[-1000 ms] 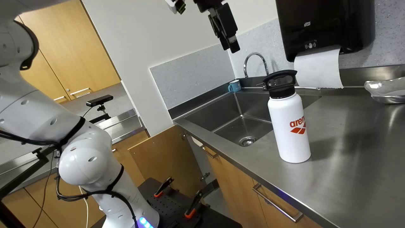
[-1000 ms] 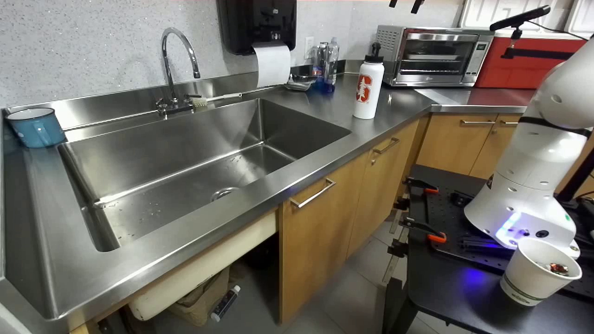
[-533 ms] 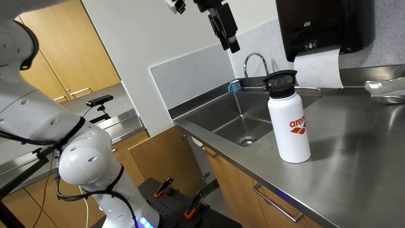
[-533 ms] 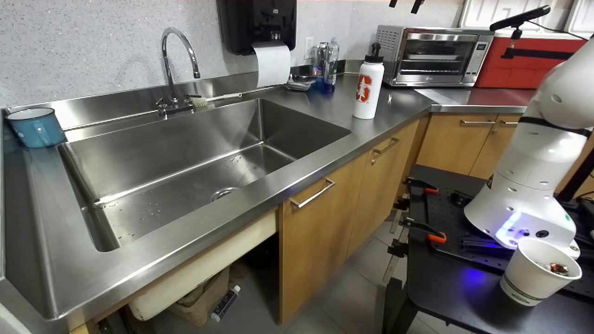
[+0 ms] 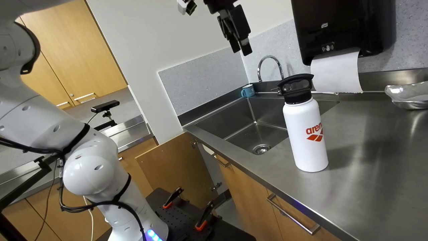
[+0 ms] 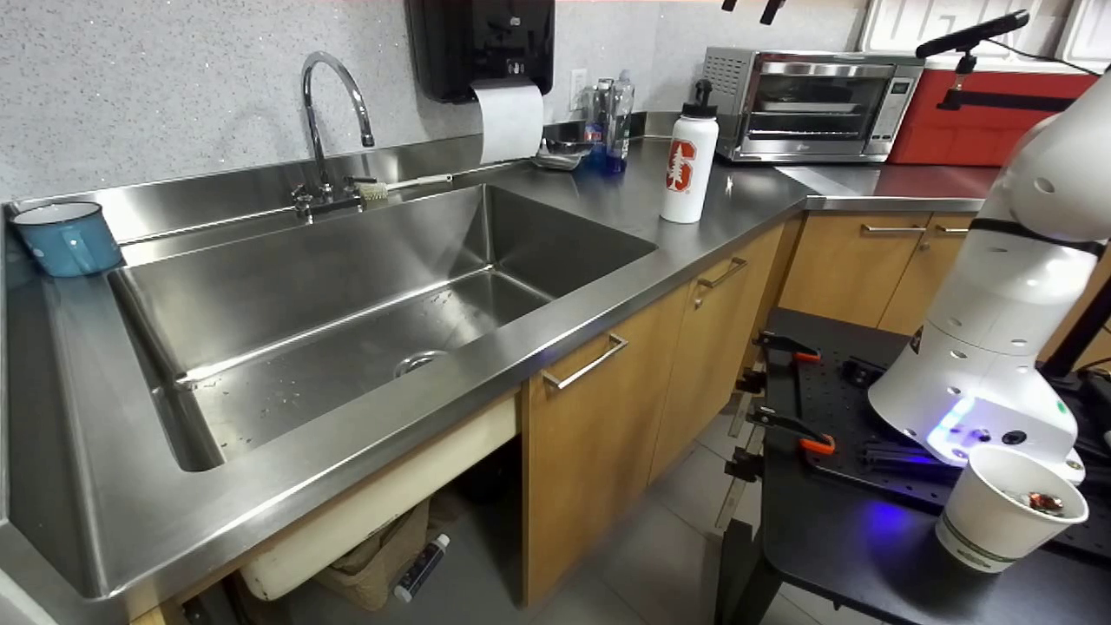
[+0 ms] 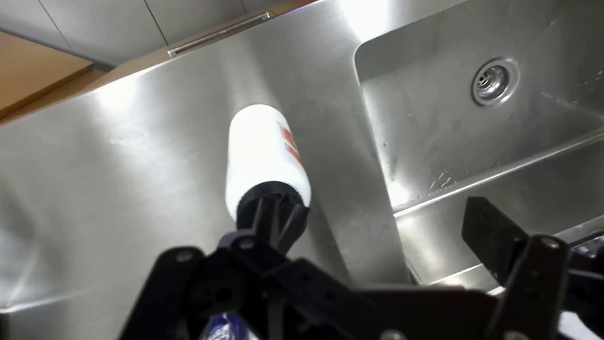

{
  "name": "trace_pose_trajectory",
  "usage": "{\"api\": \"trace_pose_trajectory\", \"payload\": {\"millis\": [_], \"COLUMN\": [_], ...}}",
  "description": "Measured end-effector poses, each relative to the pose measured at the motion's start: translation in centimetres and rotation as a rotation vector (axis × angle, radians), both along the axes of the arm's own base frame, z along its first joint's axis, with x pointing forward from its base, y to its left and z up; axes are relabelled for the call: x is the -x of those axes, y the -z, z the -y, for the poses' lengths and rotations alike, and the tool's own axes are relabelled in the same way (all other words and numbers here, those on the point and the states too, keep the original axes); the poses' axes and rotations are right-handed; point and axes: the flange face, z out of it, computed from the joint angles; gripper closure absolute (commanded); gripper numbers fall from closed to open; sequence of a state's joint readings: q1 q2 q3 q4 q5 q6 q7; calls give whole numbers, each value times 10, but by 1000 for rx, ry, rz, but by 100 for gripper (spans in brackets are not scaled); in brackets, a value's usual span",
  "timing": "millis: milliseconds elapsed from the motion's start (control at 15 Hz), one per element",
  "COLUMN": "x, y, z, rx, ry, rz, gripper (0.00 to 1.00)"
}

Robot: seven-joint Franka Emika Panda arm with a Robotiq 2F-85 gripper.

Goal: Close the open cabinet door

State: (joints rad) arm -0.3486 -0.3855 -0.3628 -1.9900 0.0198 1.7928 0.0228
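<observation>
The cabinet door (image 5: 174,164) is a plain light-brown wooden panel. In an exterior view it stands swung open under the counter by the sink, its inner face and hinges showing. The robot's arm and black table hide its lower part. It does not show in the remaining views. My gripper (image 5: 240,48) hangs high above the counter, well above the door and apart from it. Its fingertips peek in at the top of an exterior view (image 6: 750,9). In the wrist view the gripper (image 7: 377,245) has its jaws wide apart with nothing between them.
A white bottle (image 5: 306,134) stands on the steel counter (image 5: 367,174) below my gripper. The sink (image 6: 347,312) has a tall faucet (image 6: 338,95) and a blue mug (image 6: 69,239). A black towel dispenser (image 5: 344,26) hangs on the wall. Clamps and a paper cup (image 6: 998,512) are on the robot's table.
My gripper has shifted very slightly, a little to the left in both exterior views. The cabinet door and the bottle have not moved.
</observation>
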Motion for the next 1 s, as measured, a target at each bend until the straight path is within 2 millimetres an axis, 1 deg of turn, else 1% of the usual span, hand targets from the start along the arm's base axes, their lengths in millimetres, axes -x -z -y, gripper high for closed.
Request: {"api": "trace_pose_trajectory", "payload": {"millis": [133, 267, 400, 533, 733, 1000], "x": [-14, -30, -43, -50, -51, -39], "y": [-2, 0, 8, 21, 47, 86], "z": [-21, -53, -94, -140, -210, -297], "rx": [-8, -13, -17, -27, -50, -93], "ry": [-109, -219, -334, -449, -620, -854], "rz": [25, 31, 22, 7, -24, -72], "gripper": [0, 0, 0, 0, 0, 0]}}
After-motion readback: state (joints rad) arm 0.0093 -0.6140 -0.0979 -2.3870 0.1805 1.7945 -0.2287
